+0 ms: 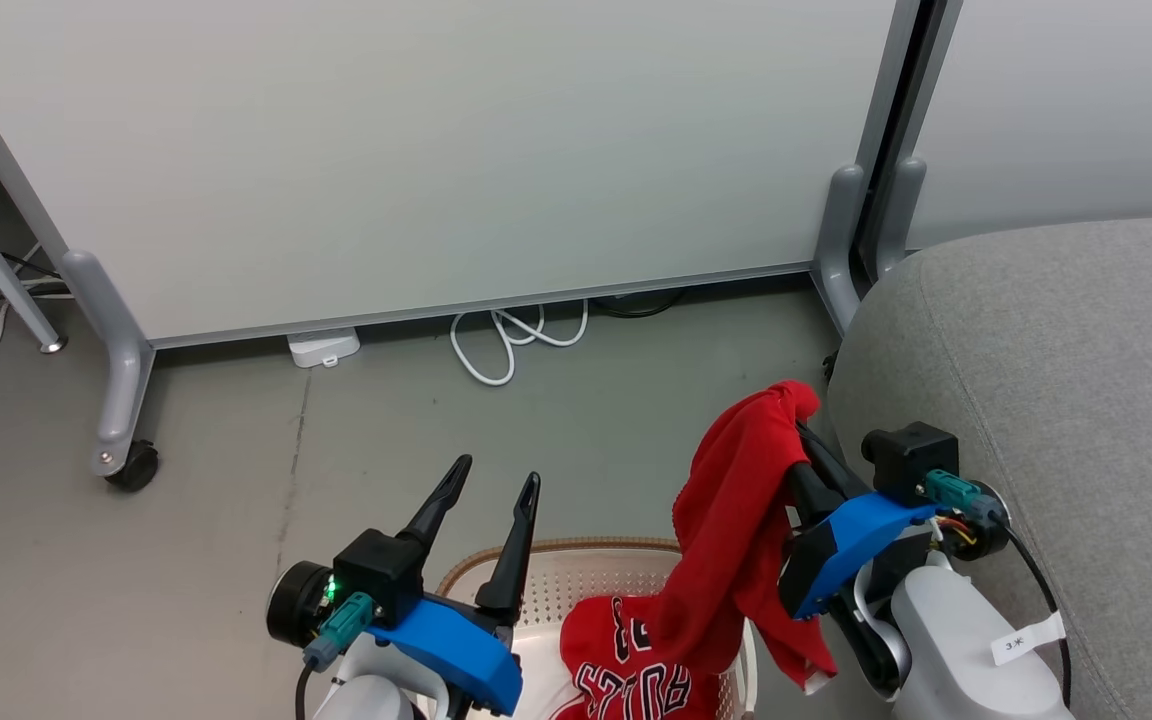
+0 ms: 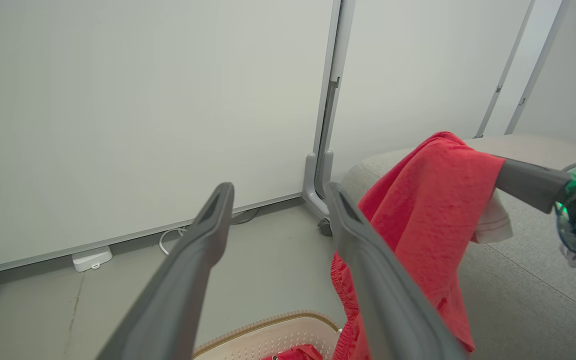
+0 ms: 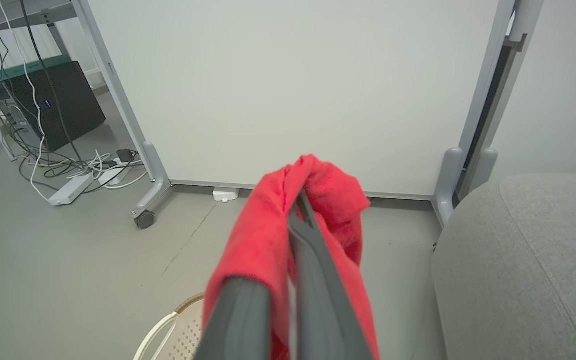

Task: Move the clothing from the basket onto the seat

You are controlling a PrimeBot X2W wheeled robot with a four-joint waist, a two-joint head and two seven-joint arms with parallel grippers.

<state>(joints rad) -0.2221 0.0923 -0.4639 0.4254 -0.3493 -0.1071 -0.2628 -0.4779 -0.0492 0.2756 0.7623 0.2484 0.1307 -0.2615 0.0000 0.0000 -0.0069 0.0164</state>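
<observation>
Nearest, the jersey (image 1: 636, 670) lies in the basket (image 1: 556, 575), and the left gripper (image 1: 496, 472) hovers over the rim with jaws spread wide, probably ready for it. The right gripper (image 1: 808, 445), jaws pinching the red shirt (image 1: 736, 500), holds it up with its tail hanging over the basket, just beside the seat (image 1: 1056, 350) where it belongs.

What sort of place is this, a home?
Probably an office or lab, not a home: wheeled partition panels, a computer tower with loose cables on the floor, and a grey sofa.
</observation>
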